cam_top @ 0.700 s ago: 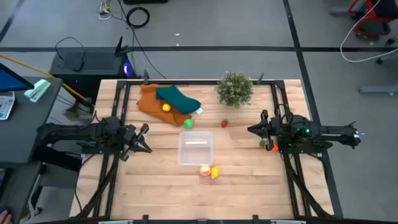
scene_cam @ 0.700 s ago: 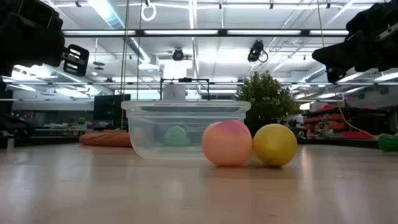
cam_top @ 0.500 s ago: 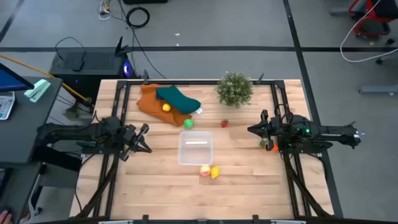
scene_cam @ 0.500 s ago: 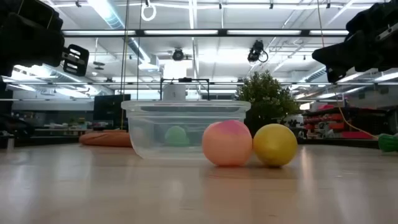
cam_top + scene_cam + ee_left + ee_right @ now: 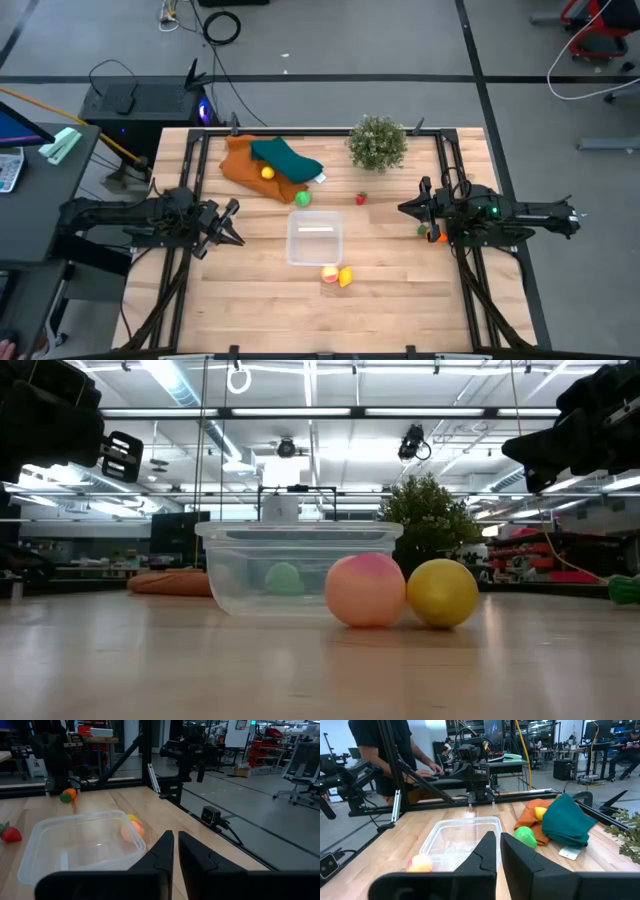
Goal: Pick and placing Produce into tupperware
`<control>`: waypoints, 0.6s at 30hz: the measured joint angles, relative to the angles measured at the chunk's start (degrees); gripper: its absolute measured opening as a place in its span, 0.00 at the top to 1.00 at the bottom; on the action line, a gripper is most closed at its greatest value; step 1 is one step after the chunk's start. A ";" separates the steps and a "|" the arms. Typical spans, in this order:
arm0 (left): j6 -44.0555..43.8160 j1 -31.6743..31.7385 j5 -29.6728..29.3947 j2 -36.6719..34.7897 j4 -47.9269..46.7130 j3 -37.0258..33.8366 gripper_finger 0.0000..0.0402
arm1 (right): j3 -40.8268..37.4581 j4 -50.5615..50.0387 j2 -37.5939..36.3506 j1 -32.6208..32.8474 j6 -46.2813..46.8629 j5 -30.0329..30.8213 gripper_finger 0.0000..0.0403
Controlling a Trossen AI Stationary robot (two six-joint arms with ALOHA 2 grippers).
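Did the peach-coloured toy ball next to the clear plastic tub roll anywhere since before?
No. The peach toy fruit still sits against the yellow toy fruit, just in front of the clear plastic tub, the same as earlier.

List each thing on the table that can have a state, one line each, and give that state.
tupperware: upright, lidless, empty.
peach fruit: on the table, outside the tub, touching the yellow fruit.
green fruit: on the table beside the orange cloth.
left tool: shut, empty.
right tool: shut, empty.
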 joint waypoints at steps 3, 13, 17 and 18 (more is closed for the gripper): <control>-0.02 -0.01 0.02 0.01 -0.01 -0.01 0.93 | 0.00 0.01 0.00 0.00 0.02 -0.01 1.00; 0.00 -0.01 0.02 0.01 0.00 0.00 0.91 | -0.01 0.01 0.00 0.01 0.02 -0.02 1.00; 0.00 -0.02 0.02 0.02 0.00 -0.02 0.91 | 0.00 -0.01 0.00 0.01 0.01 -0.01 1.00; -0.02 -0.02 0.02 0.01 0.00 0.00 0.91 | 0.01 0.01 0.00 0.01 0.01 0.00 1.00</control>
